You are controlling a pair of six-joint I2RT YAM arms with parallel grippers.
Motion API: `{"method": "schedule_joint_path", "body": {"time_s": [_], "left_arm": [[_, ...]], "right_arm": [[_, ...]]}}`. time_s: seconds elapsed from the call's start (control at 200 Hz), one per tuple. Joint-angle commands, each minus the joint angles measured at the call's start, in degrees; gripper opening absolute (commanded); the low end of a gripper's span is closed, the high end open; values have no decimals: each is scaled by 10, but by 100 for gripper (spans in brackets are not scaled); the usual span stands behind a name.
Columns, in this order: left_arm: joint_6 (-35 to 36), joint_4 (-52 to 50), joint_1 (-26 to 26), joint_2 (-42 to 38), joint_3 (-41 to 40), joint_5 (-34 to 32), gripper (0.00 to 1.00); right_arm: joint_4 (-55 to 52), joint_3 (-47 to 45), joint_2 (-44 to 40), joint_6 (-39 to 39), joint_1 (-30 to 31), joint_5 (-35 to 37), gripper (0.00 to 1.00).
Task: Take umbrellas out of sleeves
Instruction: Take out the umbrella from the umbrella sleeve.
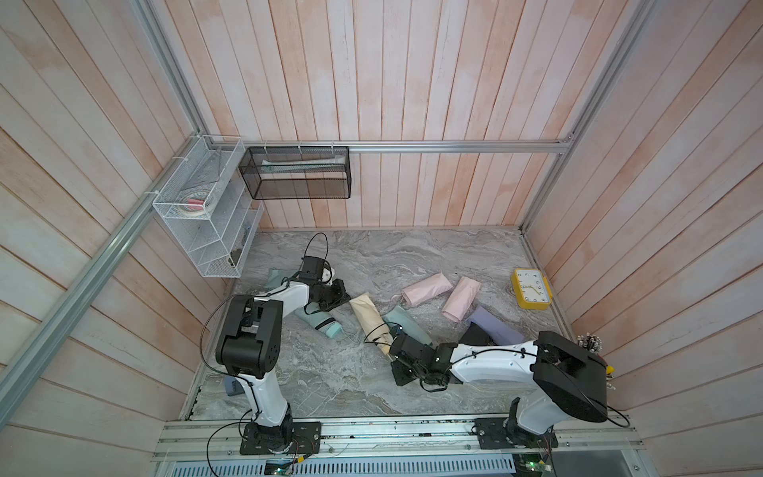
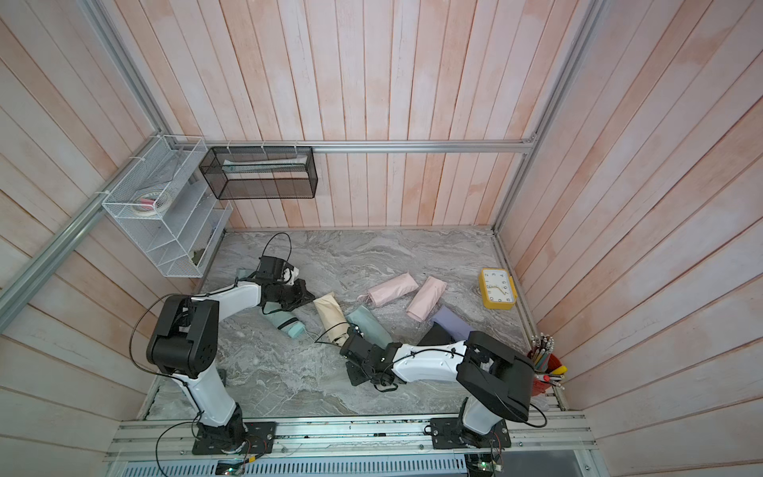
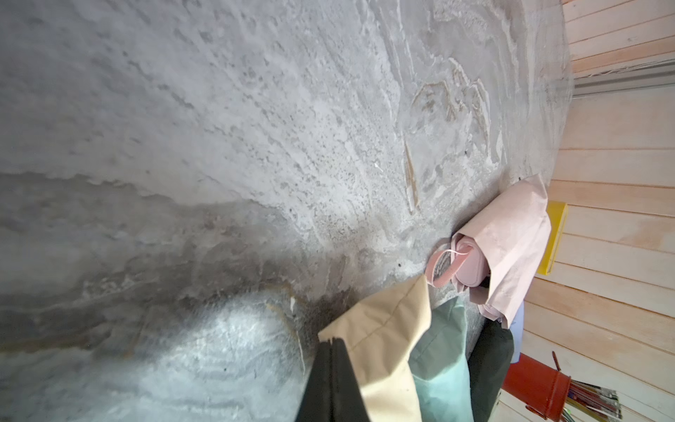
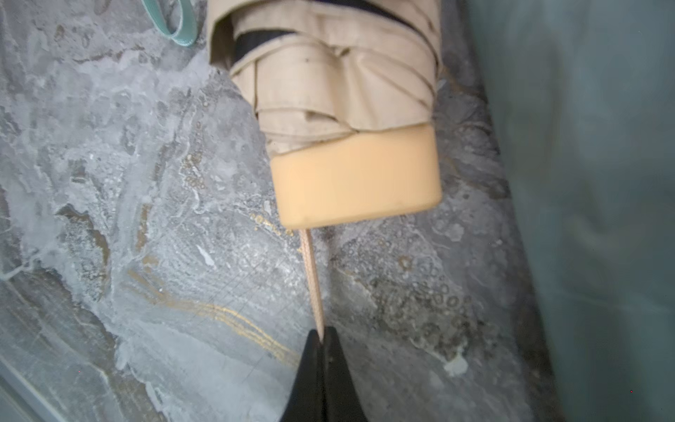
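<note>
1. The right claw [image 4: 321,338] is pressed together on the wrist cord [image 4: 313,277] of the cream-yellow umbrella [image 4: 328,73]. The cord runs taut from the stubby handle [image 4: 356,175] into the tips.
2. That umbrella lies on the grey marbled surface [image 1: 371,256], near the middle. Its handle and some pleated cloth are clear of the cream-yellow sleeve [image 1: 363,314], and the rest is inside.
3. The left claw [image 3: 330,345] is pressed together at the sleeve's far, closed corner. The cloth seems nipped between its tips.
4. In both top views the two arms reach toward each other, with the sleeve stretched between them.
5. A mint sleeve [image 1: 402,322] lies just beside the cream-yellow one, on the right arm's side. A mint umbrella [image 1: 318,322] lies under the left forearm.
6. Further right lie a pink sleeve [image 1: 425,289] and a second pink sleeve [image 1: 460,299]. A pink handle shows at the mouth of the first.
7. A yellow clock [image 1: 531,289] sits by the right wall.
</note>
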Motion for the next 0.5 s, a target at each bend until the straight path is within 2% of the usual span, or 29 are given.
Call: {"method": "schedule_joint_path", "body": {"time_s": [0.0, 0.085, 0.17, 0.28, 0.335, 0.495], "left_arm": [[11, 23, 11, 7, 21, -12, 0], [12, 26, 10, 7, 20, -2, 2], [20, 29, 10, 0, 17, 5, 26], [41, 15, 11, -18, 26, -12, 49], [56, -1, 10, -21, 39, -16, 53], [114, -66, -3, -1, 101, -27, 55]], "right_arm": [[-48, -15, -4, 7, 7, 1, 0], [-49, -13, -2, 8, 7, 2, 0], [-49, -12, 1, 9, 7, 2, 0], [-46, -11, 5, 10, 7, 2, 0], [-45, -11, 6, 10, 7, 2, 0], [-41, -7, 12, 9, 7, 2, 0]]}}
